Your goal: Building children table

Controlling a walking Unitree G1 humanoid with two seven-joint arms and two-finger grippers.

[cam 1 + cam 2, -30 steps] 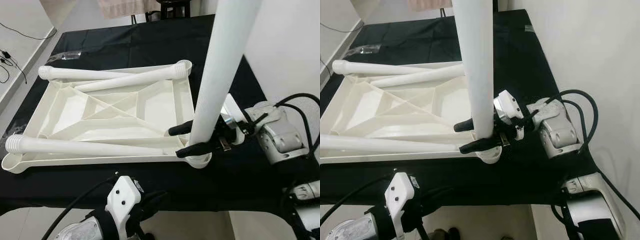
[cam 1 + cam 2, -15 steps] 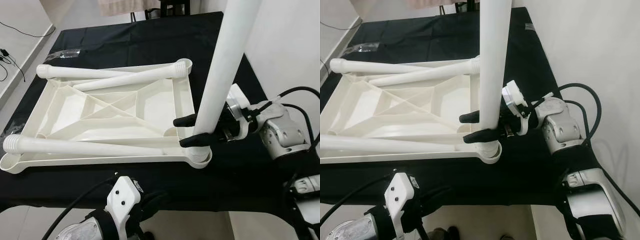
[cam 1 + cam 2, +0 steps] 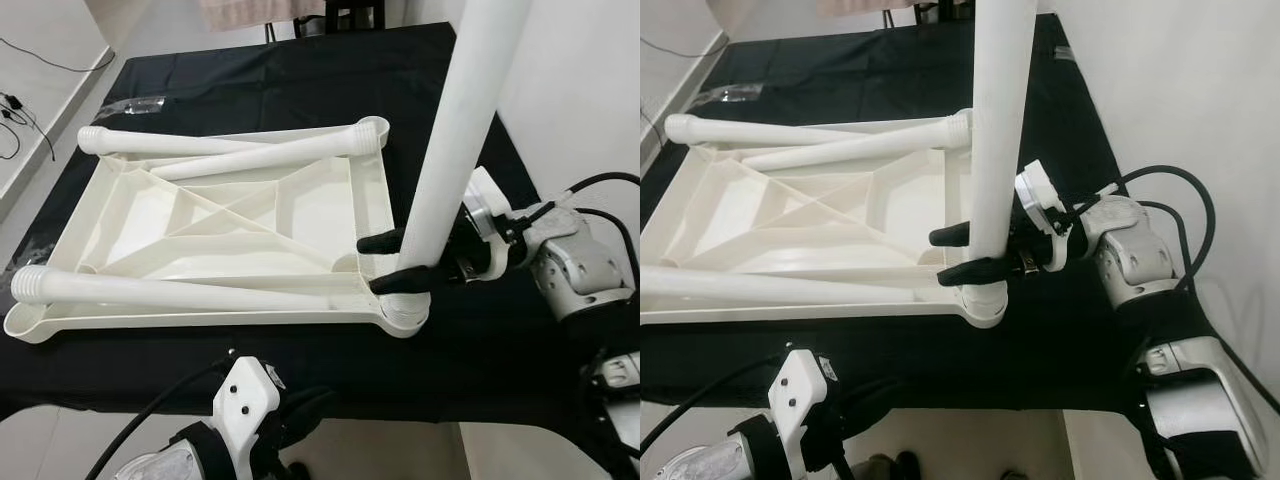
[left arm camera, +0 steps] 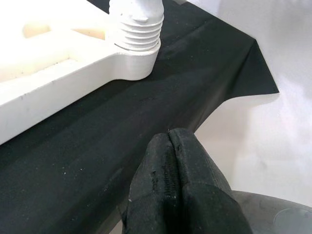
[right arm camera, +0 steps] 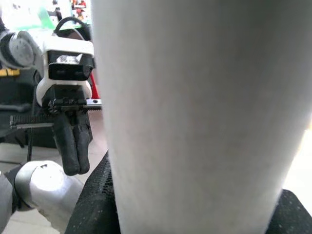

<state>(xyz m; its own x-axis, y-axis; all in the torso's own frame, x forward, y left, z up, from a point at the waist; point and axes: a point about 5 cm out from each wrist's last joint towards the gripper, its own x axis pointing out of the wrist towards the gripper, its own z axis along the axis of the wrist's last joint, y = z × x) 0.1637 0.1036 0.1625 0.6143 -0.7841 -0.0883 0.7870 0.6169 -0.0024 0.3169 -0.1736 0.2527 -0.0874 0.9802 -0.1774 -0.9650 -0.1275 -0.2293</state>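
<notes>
straighter now than a second ago, leg (image 3: 455,150) stands over corner socket (image 3: 405,315) at lower right, right gripper (image 3: 392,262) fingers clamped on it; left gripper (image 4: 171,168) fingers together; screwing down likely next.

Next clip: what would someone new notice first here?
The tall white plastic table leg standing upright in the near right corner socket of the upturned white plastic tabletop, with the right gripper clamped round its base. Three more white legs lie across the tabletop on the black cloth. The left gripper hangs shut below the near edge.
</notes>
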